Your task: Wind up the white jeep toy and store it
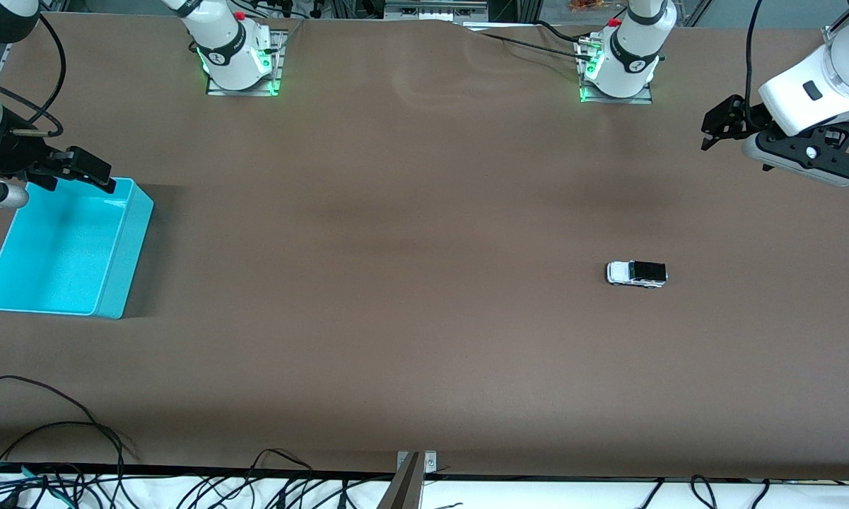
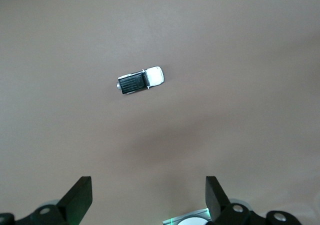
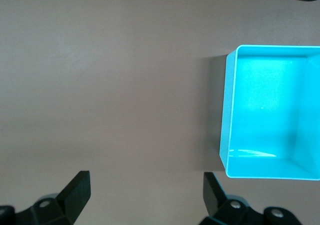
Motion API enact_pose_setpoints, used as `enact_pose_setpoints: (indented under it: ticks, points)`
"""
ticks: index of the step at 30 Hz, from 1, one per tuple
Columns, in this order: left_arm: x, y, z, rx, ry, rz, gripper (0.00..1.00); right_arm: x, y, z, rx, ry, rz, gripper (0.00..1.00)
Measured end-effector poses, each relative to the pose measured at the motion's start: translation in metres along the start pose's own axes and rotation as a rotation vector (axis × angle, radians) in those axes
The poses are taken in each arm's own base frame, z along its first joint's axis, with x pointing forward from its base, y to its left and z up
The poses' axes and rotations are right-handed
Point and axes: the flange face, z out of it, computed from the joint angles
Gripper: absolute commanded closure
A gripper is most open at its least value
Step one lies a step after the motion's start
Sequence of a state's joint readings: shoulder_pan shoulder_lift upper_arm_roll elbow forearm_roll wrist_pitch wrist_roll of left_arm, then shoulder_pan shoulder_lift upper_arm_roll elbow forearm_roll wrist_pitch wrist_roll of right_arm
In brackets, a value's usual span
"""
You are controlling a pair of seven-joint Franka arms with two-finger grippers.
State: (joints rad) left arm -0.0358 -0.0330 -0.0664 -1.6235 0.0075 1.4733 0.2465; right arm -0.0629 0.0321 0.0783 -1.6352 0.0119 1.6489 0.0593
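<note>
The white jeep toy [image 1: 636, 273], tiny with a black roof and rear, stands on the brown table toward the left arm's end; it also shows in the left wrist view [image 2: 141, 81]. My left gripper [image 1: 722, 125] is open and empty, up in the air over the bare table at the left arm's end, well apart from the jeep. The cyan bin [image 1: 63, 247] stands empty at the right arm's end; it also shows in the right wrist view [image 3: 272, 112]. My right gripper [image 1: 88, 170] is open and empty over the bare table beside the bin.
The two arm bases [image 1: 240, 53] [image 1: 618, 67] stand along the table's edge by the robots. Loose black cables [image 1: 56, 431] lie along the edge nearest the front camera. A metal bracket [image 1: 413, 470] sits at that edge's middle.
</note>
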Motion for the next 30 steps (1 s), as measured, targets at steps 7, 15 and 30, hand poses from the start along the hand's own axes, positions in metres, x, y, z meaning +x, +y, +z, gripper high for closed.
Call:
enact_pose_setpoints:
  ticks: [7,15,30]
  points:
    - [0.0,0.0,0.0,0.0,0.0,0.0,0.0,0.0,0.0,0.0,0.0,0.0,0.0,0.0]
    - [0.0003,0.0011,0.0,0.0,0.0,0.003,0.0,0.0,0.0,0.0,0.0,0.0,0.0,0.0]
    - [0.002,0.0078,0.0,0.002,-0.001,0.016,0.0,-0.0001,0.0,0.0001,0.0,-0.001,0.0,0.0]
